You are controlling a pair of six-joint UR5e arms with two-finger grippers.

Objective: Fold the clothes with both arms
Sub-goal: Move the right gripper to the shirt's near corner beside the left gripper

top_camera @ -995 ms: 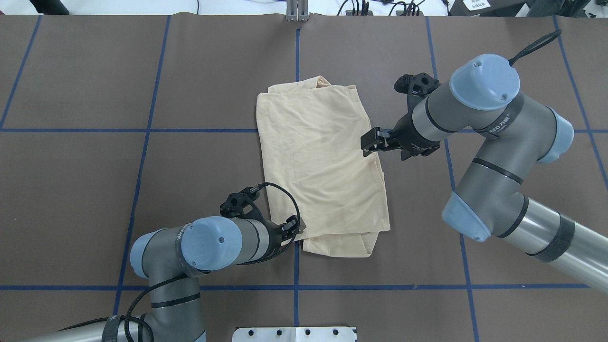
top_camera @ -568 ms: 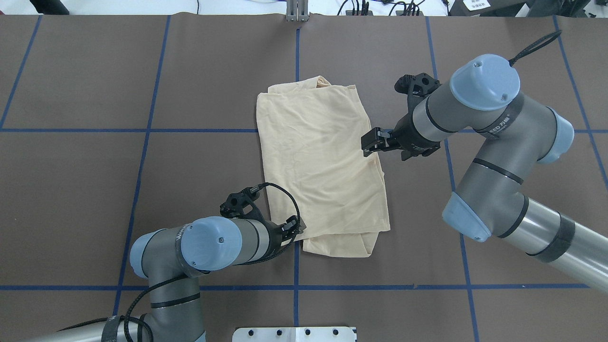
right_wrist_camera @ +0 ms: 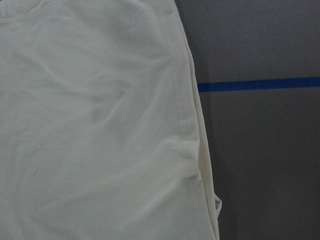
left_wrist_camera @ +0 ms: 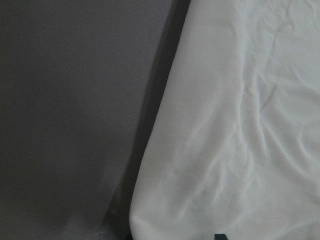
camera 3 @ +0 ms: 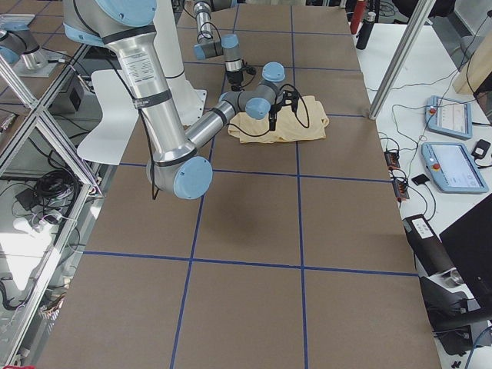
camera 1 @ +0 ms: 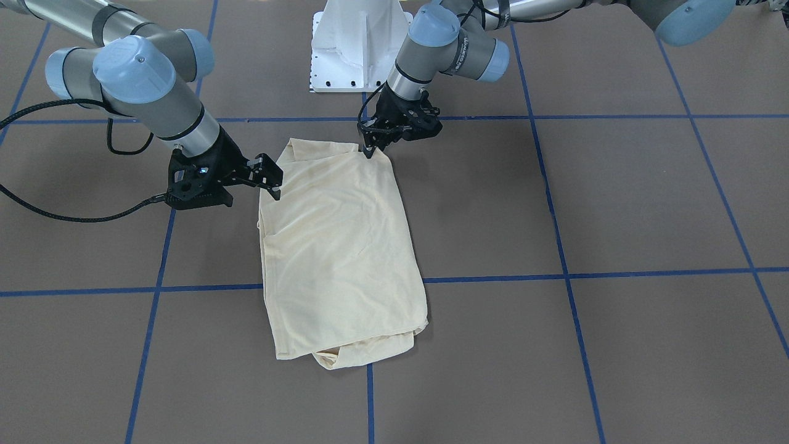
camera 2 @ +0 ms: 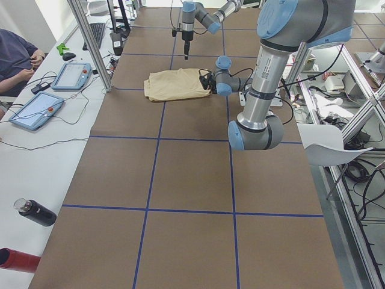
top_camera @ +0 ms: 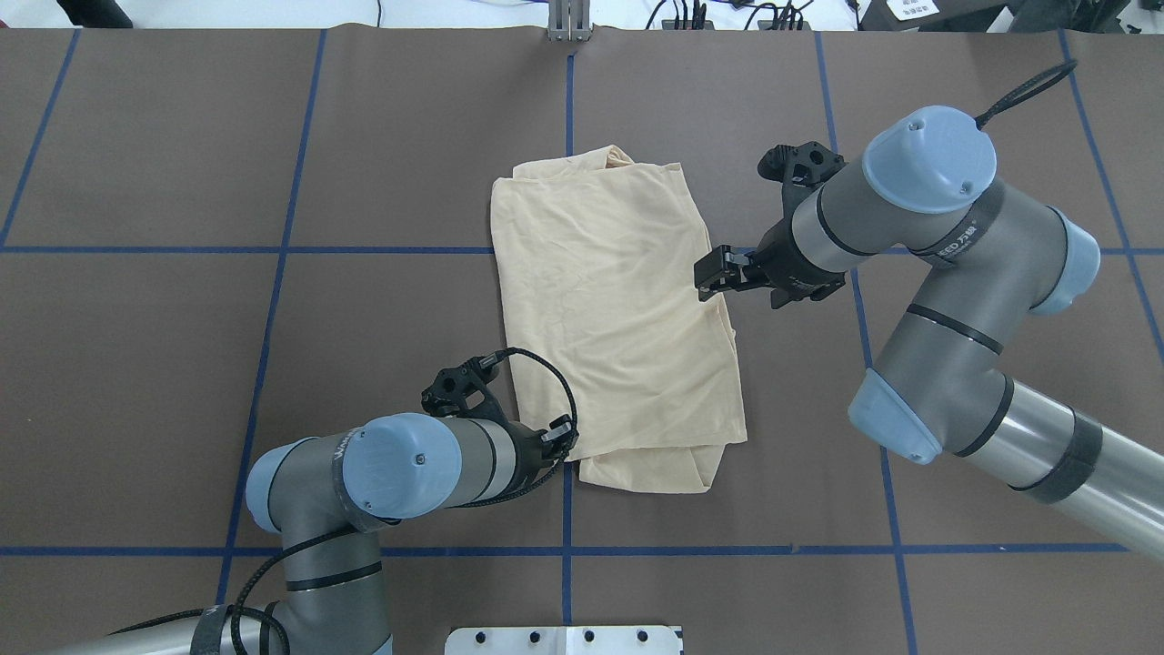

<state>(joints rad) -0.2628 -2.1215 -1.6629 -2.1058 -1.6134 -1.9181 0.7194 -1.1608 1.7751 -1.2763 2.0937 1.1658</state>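
The clothes are one pale cream-yellow shirt (top_camera: 618,309) folded into a long rectangle at the table's centre, print hidden. It also shows in the front view (camera 1: 339,246). My left gripper (top_camera: 566,438) hovers at the shirt's near left corner, pointing down (camera 1: 368,151). In the left wrist view two fingertips stand apart at the bottom edge, over the cloth (left_wrist_camera: 240,125). My right gripper (top_camera: 707,274) sits at the shirt's right edge, open (camera 1: 271,182), holding nothing. The right wrist view shows the hemmed edge (right_wrist_camera: 180,115) and no fingers.
Blue tape lines (top_camera: 273,249) grid the brown table cover. The white pedestal base (top_camera: 564,639) stands at the near edge. A person (camera 2: 15,54) sits beyond the far side beside two tablets (camera 2: 72,75). A dark bottle (camera 2: 36,212) lies there too.
Both grippers have stayed in place. The shirt has not moved.
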